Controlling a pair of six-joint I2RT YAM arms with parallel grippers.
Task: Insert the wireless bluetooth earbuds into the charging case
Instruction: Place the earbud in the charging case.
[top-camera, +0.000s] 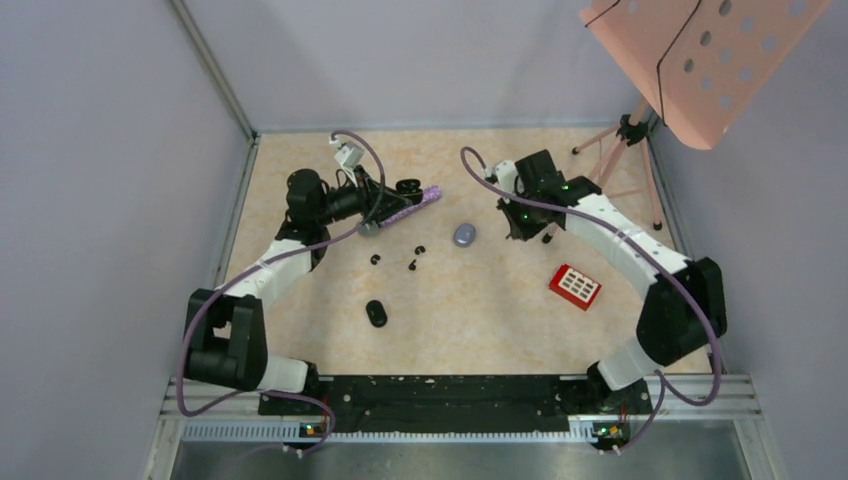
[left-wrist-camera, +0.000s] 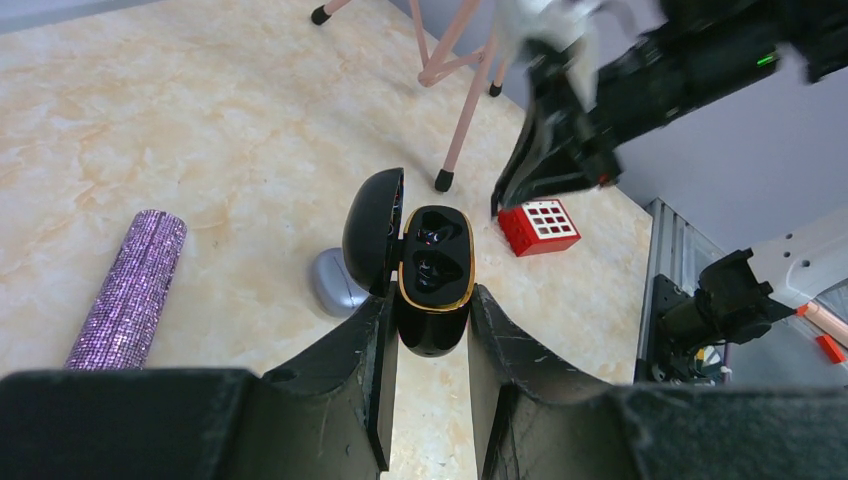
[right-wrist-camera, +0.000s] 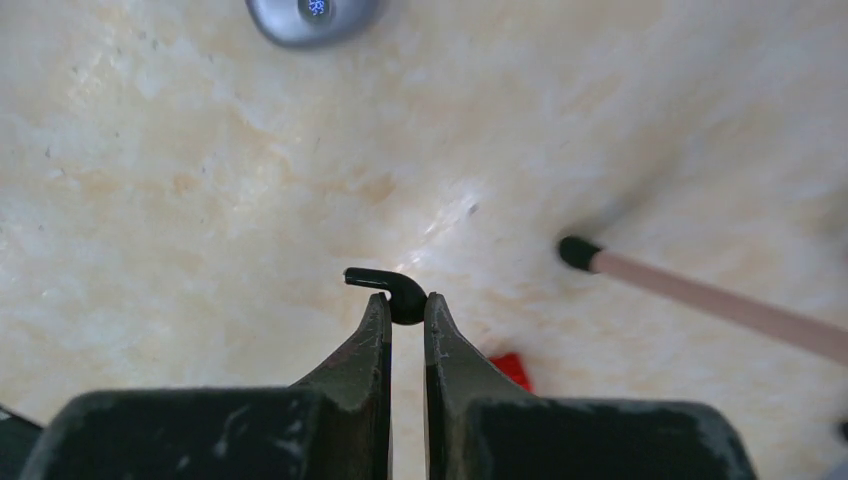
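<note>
Wireless bluetooth earbuds (top-camera: 412, 265) show in the top view as black specks left of centre, loose on the table (top-camera: 480, 330). The left gripper (top-camera: 405, 188) sits above them beside the purple microphone (top-camera: 420, 202). The right gripper (top-camera: 527, 228) is right of centre, with a grey case (top-camera: 464, 234) between the two.

In the left wrist view, the left fingers clamp the charging case (left-wrist-camera: 434, 285) at centre. Its lid (left-wrist-camera: 372, 228) is swung open to the left, and its long axis runs up the frame. The right gripper is at upper right.

In the right wrist view, the right tips pinch one black earbud (right-wrist-camera: 392, 290) at centre, its stem pointing left. I judge it must next travel leftward to the sockets.
</note>
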